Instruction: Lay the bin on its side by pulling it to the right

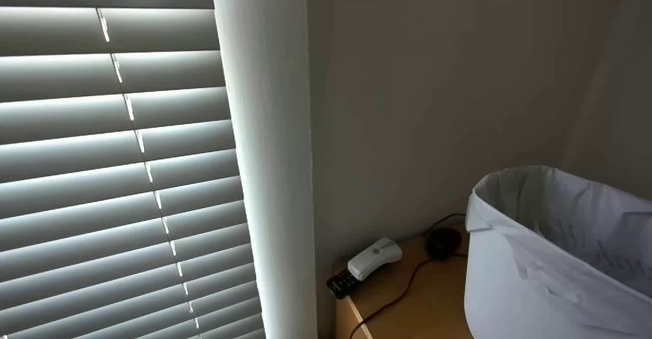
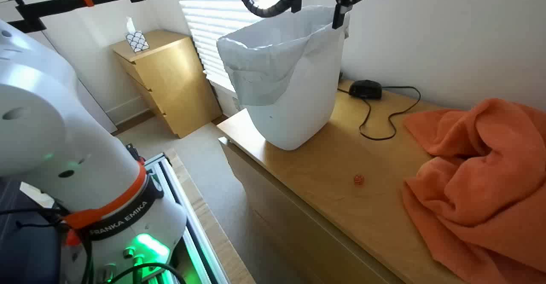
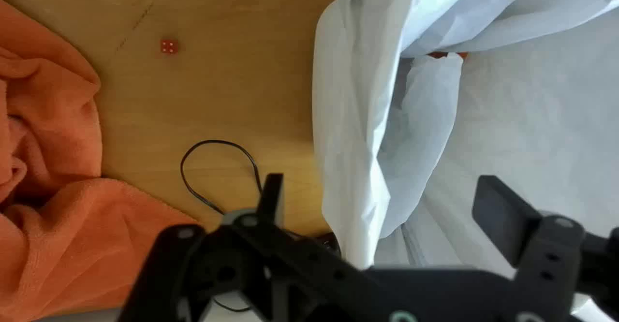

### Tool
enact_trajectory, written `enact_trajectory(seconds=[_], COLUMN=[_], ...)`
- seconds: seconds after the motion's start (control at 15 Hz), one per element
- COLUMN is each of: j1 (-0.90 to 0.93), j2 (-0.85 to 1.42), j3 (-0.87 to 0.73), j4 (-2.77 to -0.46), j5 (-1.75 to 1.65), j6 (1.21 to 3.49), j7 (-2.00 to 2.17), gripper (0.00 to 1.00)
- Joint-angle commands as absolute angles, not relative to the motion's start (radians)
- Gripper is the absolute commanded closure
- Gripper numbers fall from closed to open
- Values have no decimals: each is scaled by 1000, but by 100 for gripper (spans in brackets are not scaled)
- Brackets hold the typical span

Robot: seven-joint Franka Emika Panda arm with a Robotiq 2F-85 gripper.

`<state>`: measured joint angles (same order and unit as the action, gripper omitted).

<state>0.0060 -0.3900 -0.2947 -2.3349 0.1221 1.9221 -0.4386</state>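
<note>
Okay so, white plastic waste bin (image 2: pixel 298 83) standing on the wooden counter (image 2: pixel 324 169), fingers (image 3: pixel 503 220) spread with its bagged rim (image 3: pixel 355 143) between them in the wrist view, red die (image 3: pixel 169 46) nearby.

So the bin (image 2: pixel 298 100) sits on the desk (image 2: pixel 328 177), rim (image 3: pixel 355 133) between the hand's (image 3: pixel 382 191) fingers (image 3: pixel 503 215) in the wrist view, die (image 3: pixel 169 46) and towel (image 3: pixel 72 235) off to the hand's left.
</note>
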Motion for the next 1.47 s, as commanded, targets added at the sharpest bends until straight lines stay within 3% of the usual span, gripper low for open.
enact_trajectory(seconds=[0.0, 0.67, 1.07, 1.13, 1.2, 1.33, 1.4], j1=[-23, -21, -25, -23, -26, -40, -49], j2=[-386, -379, -250, -231, -214, -176, -156], j3=[-269, -274, -294, -300, -301, -300, -301], j4=[-2333, -2328, -2290, -2281, -2275, -2256, -2243], j5=[133, 135, 204, 234, 253, 299, 321], j6=[1919, 1913, 1878, 1869, 1865, 1839, 1817], j7=[-447, -461, -556, -603, -640, -698, -728], gripper=[0, 0, 0, 7, 28, 31, 39])
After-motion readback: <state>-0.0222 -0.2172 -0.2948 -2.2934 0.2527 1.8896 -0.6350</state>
